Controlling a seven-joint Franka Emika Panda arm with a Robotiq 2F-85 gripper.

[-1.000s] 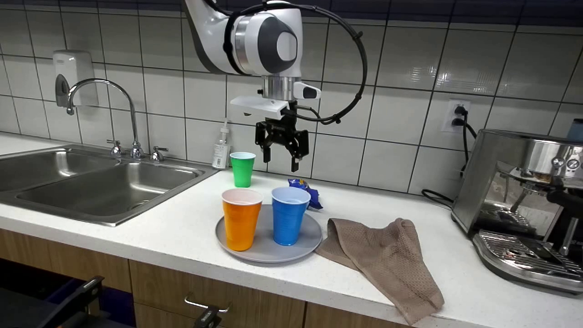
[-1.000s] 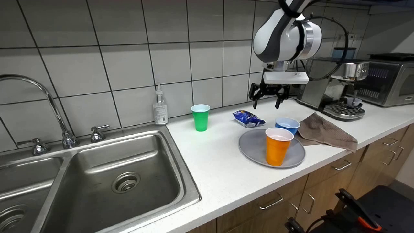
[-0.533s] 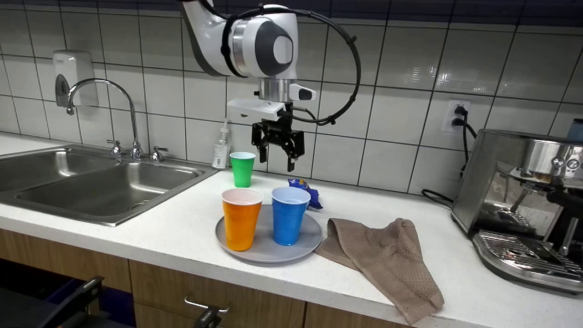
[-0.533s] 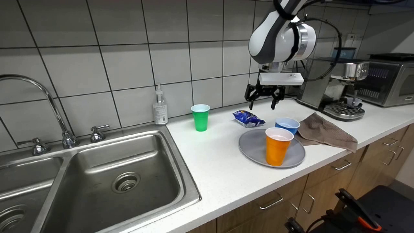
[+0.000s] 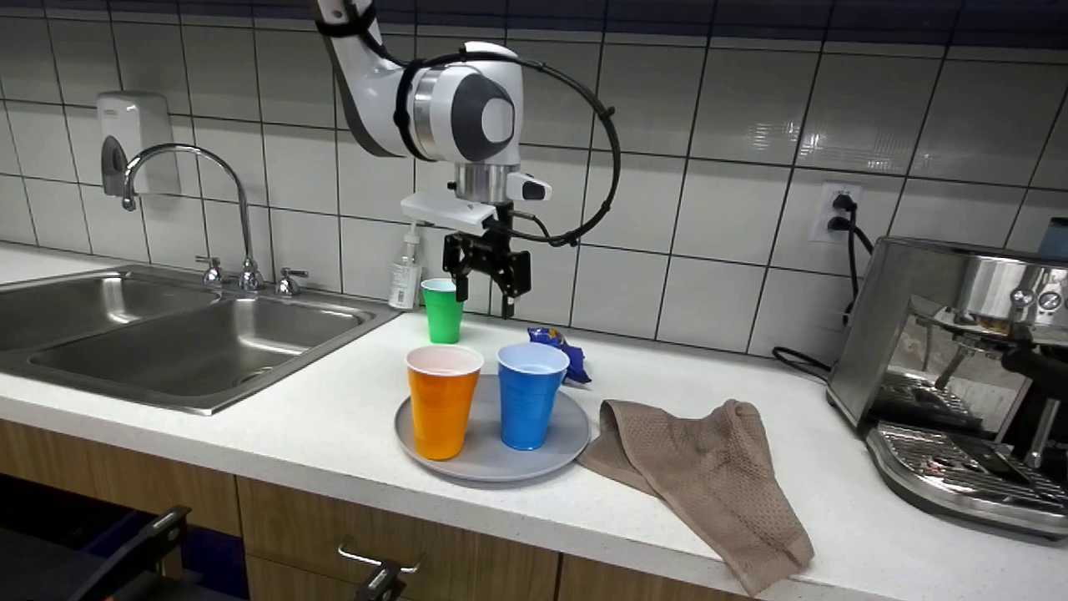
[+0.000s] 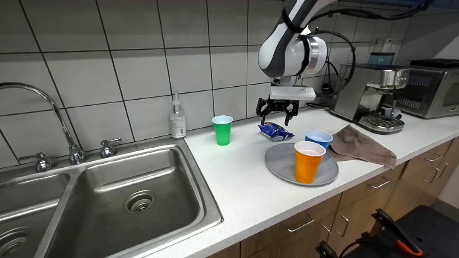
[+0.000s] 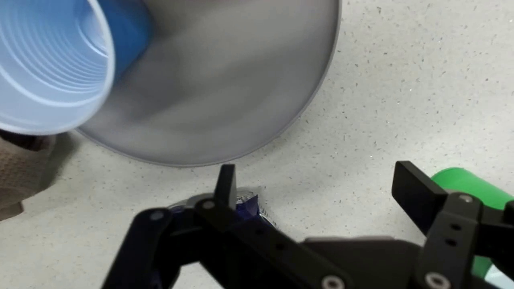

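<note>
One wide, empty gripper (image 6: pixel 275 124) is shifting toward nine o'clock in both exterior views, nearing the green cup (image 6: pixel 222 132).

No words or numbers are clear enough to read. In both exterior views, the clear pump bottle (image 6: pixel 177 119), near 9 o'clock from the middle, has a white label (image 6: pixel 178 127) with dark lines of tiny print. The shiny blue snack bag (image 6: pixel 275 132), at 3 o'clock from the middle in an exterior view, has yellow and white marks on it, but they are too small and crinkled to make out. The white wall dispenser (image 5: pixel 148 142), near 10 o'clock in an exterior view, has a faint grey mark close to its top, too tiny to read.
</note>
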